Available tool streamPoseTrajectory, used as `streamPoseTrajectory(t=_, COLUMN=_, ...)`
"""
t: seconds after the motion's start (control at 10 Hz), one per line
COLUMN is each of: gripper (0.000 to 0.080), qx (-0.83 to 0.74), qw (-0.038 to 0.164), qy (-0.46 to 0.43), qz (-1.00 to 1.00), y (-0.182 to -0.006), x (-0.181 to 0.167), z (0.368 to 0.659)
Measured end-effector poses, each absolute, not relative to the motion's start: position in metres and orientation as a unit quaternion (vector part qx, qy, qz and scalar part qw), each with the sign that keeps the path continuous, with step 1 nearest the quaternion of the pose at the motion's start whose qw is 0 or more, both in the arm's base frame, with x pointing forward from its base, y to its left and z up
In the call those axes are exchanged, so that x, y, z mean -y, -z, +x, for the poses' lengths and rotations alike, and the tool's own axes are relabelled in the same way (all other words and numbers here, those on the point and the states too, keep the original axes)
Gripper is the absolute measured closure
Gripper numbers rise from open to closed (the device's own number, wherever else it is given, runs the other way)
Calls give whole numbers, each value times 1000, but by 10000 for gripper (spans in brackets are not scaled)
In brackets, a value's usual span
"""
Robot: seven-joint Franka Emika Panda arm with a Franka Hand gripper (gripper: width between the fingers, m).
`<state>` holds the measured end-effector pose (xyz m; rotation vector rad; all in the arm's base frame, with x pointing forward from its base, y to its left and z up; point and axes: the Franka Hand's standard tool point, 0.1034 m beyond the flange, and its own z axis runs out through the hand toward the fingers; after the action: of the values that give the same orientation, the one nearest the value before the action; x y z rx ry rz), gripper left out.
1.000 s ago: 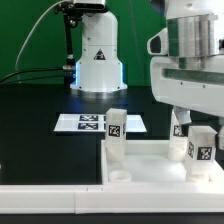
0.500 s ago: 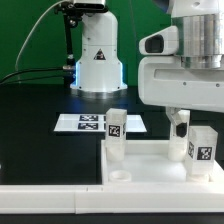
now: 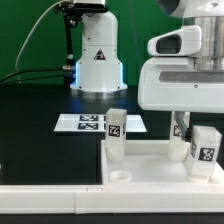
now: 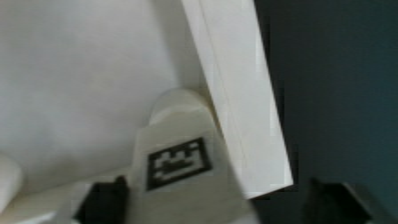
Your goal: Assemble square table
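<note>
The white square table slab (image 3: 150,163) lies at the front right of the exterior view, raised rim up. One tagged white leg (image 3: 115,135) stands at its far left corner and another (image 3: 203,148) at its right side. A third leg (image 3: 180,127) stands just behind, partly hidden behind my gripper finger. My gripper (image 3: 184,120) hangs over it, its fingers largely hidden. In the wrist view my gripper (image 4: 219,200) is open, with the dark fingertips (image 4: 111,196) clear on either side of a tagged leg (image 4: 178,150) beside the slab's rim (image 4: 235,90).
The marker board (image 3: 80,122) lies flat on the black table behind the slab. The arm's white base (image 3: 97,60) stands at the back. A long white rail (image 3: 50,196) runs along the front edge. A green backdrop closes the rear.
My hand has turned at about the same height over the right-hand legs. The near right leg has shifted slightly right and tilted; the other legs and slab have not moved.
</note>
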<state>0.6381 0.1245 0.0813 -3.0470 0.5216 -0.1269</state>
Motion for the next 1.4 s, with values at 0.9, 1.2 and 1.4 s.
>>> streamPoseTrajectory(t=0.9, gripper=511, qx=-678, qw=98, qy=-13, qz=-729, y=-78, x=-122, z=638)
streamPoseTrajectory(t=1.2, gripper=438, qx=-658, qw=96, qy=-11, qz=-747, y=-77, x=-122, z=637)
streamPoseTrajectory(t=1.4, gripper=252, qx=-524, qw=89, qy=10, qz=-847, y=-78, x=-116, z=639)
